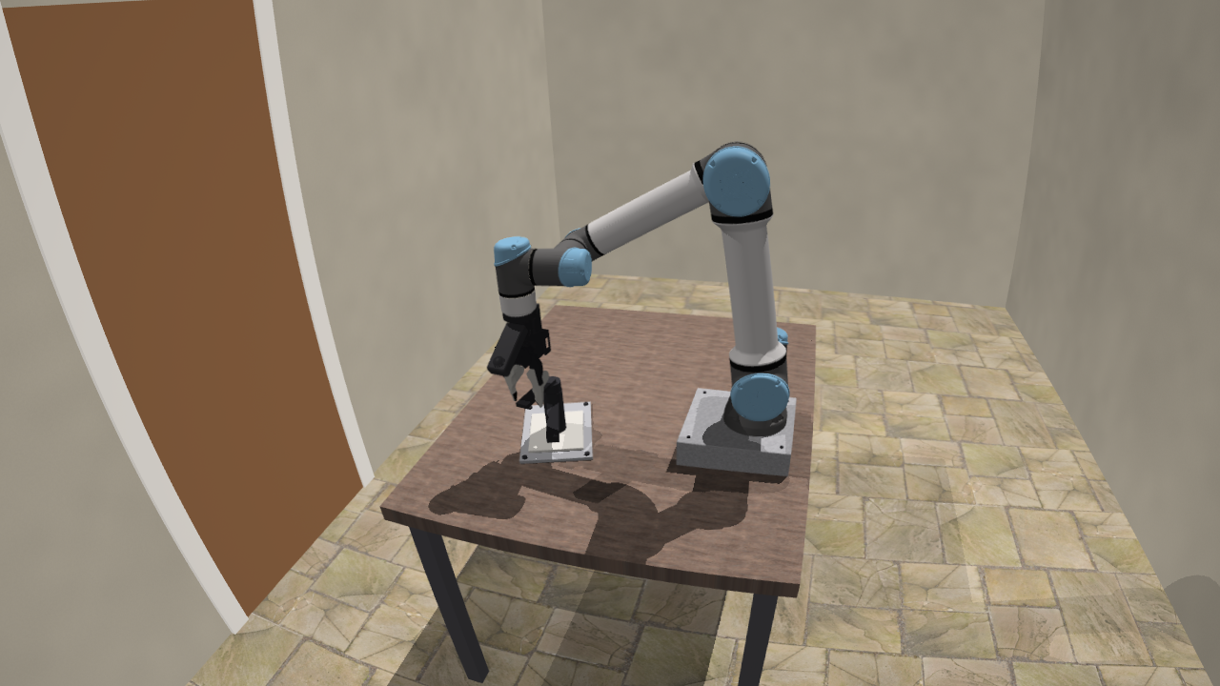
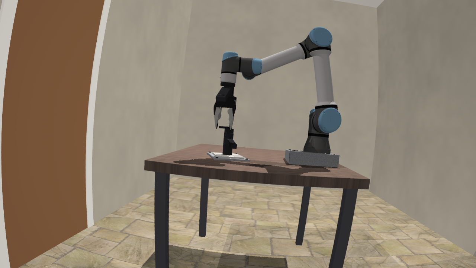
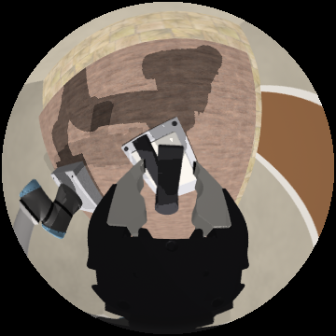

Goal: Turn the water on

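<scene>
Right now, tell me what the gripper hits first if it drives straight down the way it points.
Most likely the tap's lever. The gripper points down at the table with its fingers apart, tips about level with the lever's top, holding nothing. Depth is unclear, so the fingers might straddle it instead.

Matt dark wood grain on the table top point(image 1: 648, 358), matt black legs. Tap point(image 2: 228, 141) in matt black, on a smooth white, metal-edged plate point(image 1: 579, 422). Rough grey stone-like arm base point(image 1: 695, 448). Gripper point(image 3: 169, 183) with dull grey fingers.
</scene>
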You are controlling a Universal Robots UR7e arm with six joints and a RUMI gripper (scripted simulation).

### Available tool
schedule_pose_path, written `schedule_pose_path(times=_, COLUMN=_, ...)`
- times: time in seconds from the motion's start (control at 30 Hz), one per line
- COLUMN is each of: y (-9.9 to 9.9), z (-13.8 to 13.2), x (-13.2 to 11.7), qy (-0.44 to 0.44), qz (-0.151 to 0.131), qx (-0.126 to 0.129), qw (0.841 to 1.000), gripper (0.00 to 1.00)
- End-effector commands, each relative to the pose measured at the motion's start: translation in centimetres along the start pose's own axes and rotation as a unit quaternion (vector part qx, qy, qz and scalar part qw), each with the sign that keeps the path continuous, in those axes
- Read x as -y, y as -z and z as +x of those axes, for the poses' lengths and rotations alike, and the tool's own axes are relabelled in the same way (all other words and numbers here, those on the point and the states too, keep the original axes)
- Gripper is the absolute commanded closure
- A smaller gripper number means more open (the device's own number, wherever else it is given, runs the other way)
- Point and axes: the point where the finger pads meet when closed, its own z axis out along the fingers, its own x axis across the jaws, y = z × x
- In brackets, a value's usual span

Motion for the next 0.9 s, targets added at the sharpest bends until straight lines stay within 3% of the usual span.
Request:
schedule_pose_path(times=0.0, y=-0.25, z=0.04, x=0.01, qy=0.000, qz=0.000, qx=-0.001, qw=1.000, gripper=0.60)
schedule_pose_path(times=0.87, y=-0.61, z=0.04, x=0.01, qy=0.000, qz=0.000, qx=-0.001, qw=1.000, gripper=0.60)
